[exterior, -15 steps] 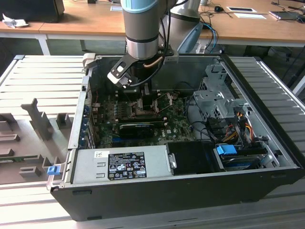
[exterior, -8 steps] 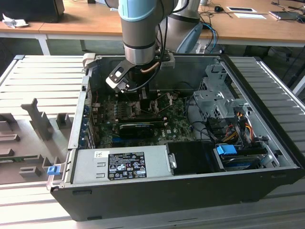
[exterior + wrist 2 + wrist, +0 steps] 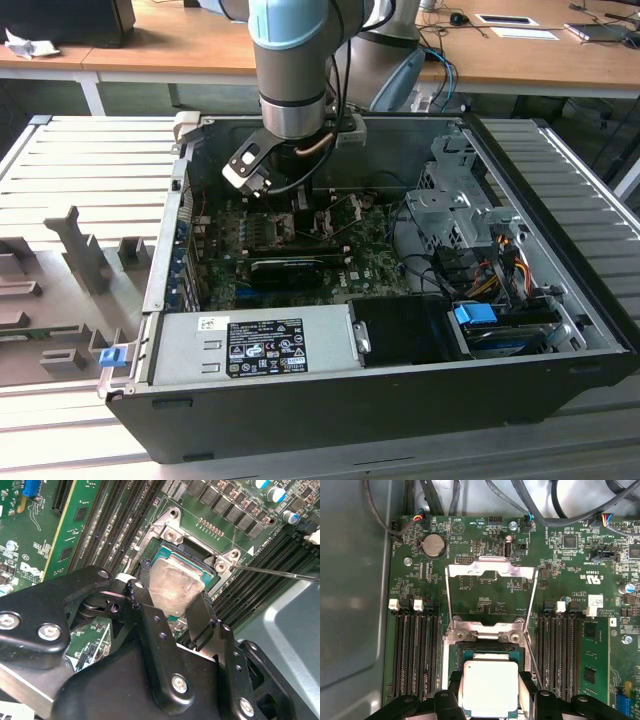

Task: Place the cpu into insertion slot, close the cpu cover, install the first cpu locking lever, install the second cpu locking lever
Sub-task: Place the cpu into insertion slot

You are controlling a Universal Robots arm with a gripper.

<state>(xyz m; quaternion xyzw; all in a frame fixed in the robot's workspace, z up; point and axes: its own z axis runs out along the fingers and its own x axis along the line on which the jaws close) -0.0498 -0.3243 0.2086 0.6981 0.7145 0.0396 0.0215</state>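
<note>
Your gripper (image 3: pixel 490 706) pinches the cpu (image 3: pixel 490 682) over the insertion slot (image 3: pixel 470 653), mostly hiding it; you cannot tell whether it's seated

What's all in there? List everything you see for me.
case: 1, black, lid off
motherboard: 1, green, inside the case
slot: 1, black, on the motherboard under the cpu
cpu: 1, silver, over the slot
cover: 1, silver, swung open beside the slot
memory slots: two banks, black, flanking the slot
battery: 1, silver, on the motherboard
power supply: 1, grey, inside the case
arm: 1, pale blue and grey, reaching into the case
gripper: 1, black, shut on the cpu
</note>
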